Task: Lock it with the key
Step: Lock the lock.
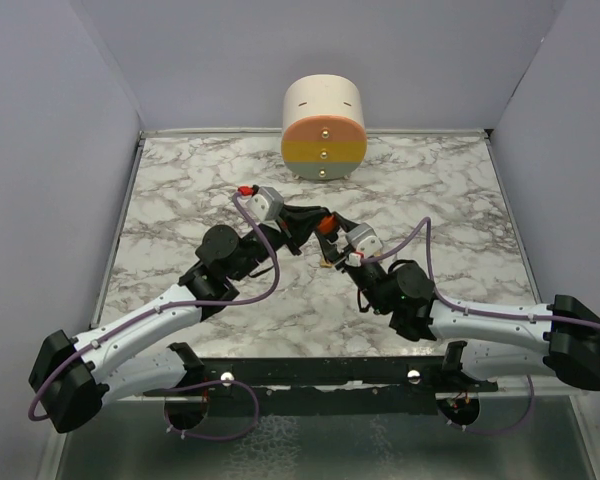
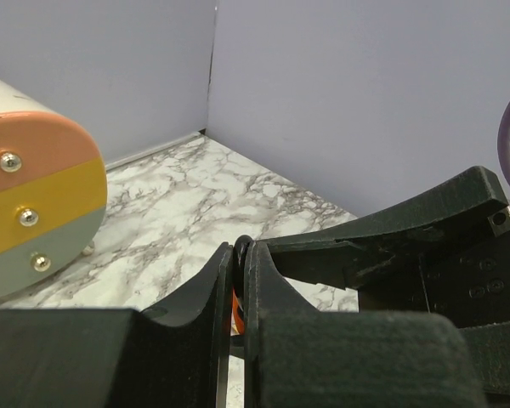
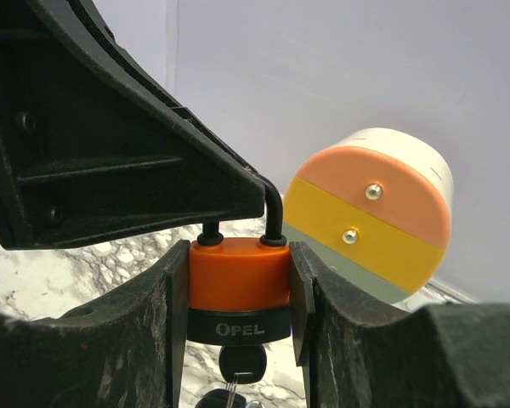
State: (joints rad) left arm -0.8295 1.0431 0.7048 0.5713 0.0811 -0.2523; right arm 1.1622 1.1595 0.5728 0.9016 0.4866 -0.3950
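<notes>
marble table [image 1: 180,190] underneath, walled in purple on three sides. striped drum [image 1: 323,128] at the middle of the far edge, lying on its side, flat face with three screws turned toward the arms, well apart from both grippers. arms meeting above the middle of the table, wrists nose to nose.

right gripper [image 3: 238,255] clamped on the orange padlock [image 3: 238,285], one finger against each side of the body, black band lettered opel just below the orange. left gripper [image 2: 240,255] pinched fully closed on the shackle [image 3: 274,208], gripping the top of the bow from the side. padlock held between the two, upright, keyhole end down, apparently clear of the table.

shackle seemingly seated, both legs reaching into the orange body, though hard to say whether merely pushed in or latched. key [image 3: 240,364] sitting in the keyhole under the body, head hanging free, touched by neither gripper; bit of metal dangling beneath it, cut off at the frame edge.

judged well along but not finished: lock steadied from two sides, key inserted, shackle down. left to do, by the look of it: freeing one gripper, taking the key head, turning it to lock, perhaps drawing it out. main risk: lock twisting in the remaining grip after release of one side.
</notes>
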